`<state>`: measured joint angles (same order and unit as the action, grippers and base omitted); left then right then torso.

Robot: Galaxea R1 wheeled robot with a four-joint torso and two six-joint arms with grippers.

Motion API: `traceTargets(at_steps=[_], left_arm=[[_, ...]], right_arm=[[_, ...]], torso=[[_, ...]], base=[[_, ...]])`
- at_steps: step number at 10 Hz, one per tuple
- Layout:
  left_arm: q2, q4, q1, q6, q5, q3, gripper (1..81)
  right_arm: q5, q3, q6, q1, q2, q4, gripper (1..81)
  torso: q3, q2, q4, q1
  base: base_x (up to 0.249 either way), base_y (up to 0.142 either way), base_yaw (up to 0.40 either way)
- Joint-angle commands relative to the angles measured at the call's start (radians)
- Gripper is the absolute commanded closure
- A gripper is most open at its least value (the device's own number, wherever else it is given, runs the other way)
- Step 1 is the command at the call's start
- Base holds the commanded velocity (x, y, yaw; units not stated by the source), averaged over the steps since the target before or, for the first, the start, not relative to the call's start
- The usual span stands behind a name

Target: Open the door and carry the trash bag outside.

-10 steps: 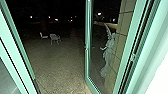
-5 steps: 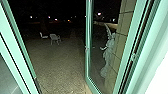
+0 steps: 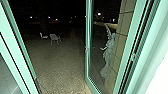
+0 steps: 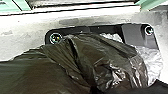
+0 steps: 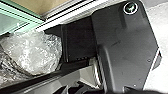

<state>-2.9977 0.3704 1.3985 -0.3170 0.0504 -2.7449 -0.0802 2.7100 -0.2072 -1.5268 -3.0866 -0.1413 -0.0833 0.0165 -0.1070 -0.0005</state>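
No readable text, no legible labels, numbers or signs (none anywhere)

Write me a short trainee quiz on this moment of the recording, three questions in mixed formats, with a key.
1. True or false: the green-framed glass door stands open.
2. What stands beside the beige tiled wall?
a) a red bicycle
b) a pale winged statue
c) a round barrel
3. Short answer: which is out on the paved yard, the crinkled, dark plastic trash bag or the pale legged chair?
Key: 1 true; 2 b; 3 the chair.
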Motion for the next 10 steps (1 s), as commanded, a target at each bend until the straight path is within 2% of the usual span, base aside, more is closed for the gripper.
traceTargets(at_steps=[1,10], left_arm=[[0.003,0.002,-0.062,-0.005,0.062,-0.001,81.1],[0.003,0.01,-0.062,-0.004,0.062,-0.001,81.1]], right_arm=[[0.05,-0.01,0.005,0.038,-0.016,-0.009,1.0],[0.042,-0.01,0.005,0.036,-0.016,-0.009,1.0]], torso=[[0.0,0.0,0.0,0.001],[0.0,0.0,0.0,0.001]], base=[[0.073,0.0,0.0],[0.08,0.0,0.0]])
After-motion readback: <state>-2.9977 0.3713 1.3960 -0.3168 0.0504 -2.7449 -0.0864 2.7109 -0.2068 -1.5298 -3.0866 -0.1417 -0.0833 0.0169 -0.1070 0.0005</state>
